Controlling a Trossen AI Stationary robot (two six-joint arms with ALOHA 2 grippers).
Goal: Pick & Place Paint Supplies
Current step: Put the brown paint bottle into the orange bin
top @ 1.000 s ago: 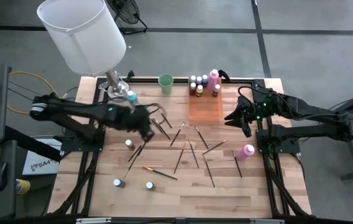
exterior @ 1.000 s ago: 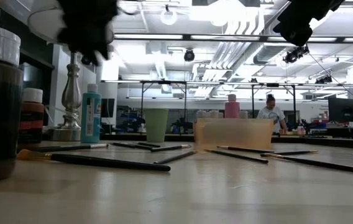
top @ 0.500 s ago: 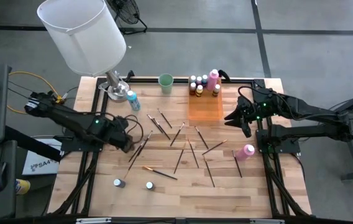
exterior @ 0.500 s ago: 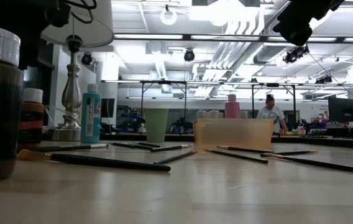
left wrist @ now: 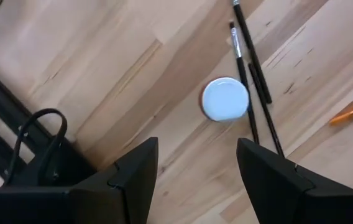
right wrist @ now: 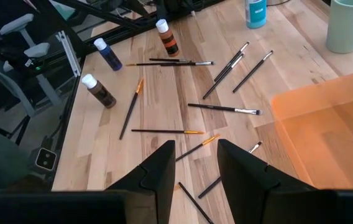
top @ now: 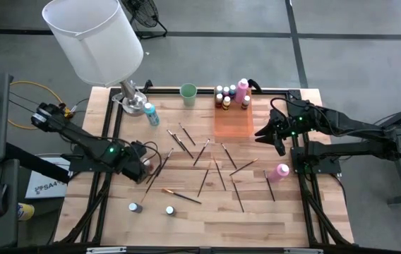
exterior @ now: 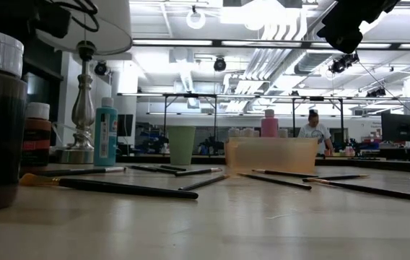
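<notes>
Left arm swung back; left gripper (left wrist: pixel 195 163) fingers spread, empty, above white-capped bottle (left wrist: pixel 225 99); right gripper (right wrist: pixel 195 163) fingers parted, empty.

Dark paintbrushes (exterior: pixel 118 188) before teal bottle (exterior: pixel 106 133) and green cup (exterior: pixel 181 145)

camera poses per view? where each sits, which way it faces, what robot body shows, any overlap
High: overhead, straight down on the table; both arms.
Low: tabletop height, level across into the room; arm parts hang at top.
Left wrist: above the wood, looking down at a white-capped bottle; left gripper open.
Right wrist: angled across brushes toward the orange tray; right gripper.
Shared: the green cup.
</notes>
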